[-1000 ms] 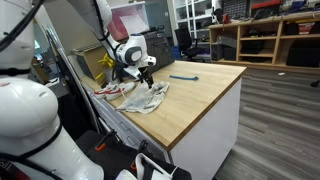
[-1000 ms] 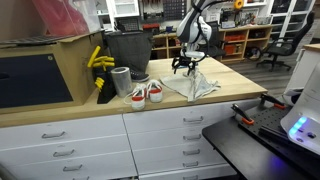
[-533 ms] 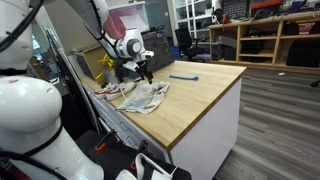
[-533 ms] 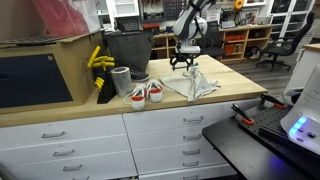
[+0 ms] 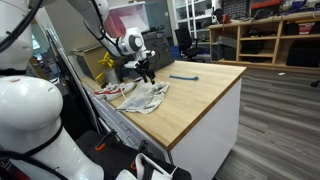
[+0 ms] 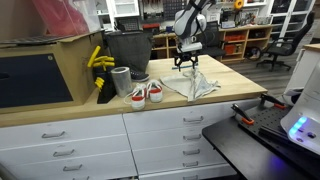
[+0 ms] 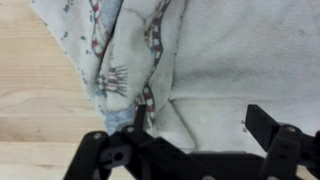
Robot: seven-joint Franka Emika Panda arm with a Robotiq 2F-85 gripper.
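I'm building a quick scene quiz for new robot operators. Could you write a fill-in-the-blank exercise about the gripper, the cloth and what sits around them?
1. The black Robotiq gripper hangs above the crumpled pale patterned cloth with its jaws ____.
2. The cloth lies on a countertop made of pale ____.
3. The white-and-red sneakers beside the cloth number ____.

Missing words: open; wood; two

pincer over cloth | cloth on counter | shoes just beside cloth | bin behind shoes
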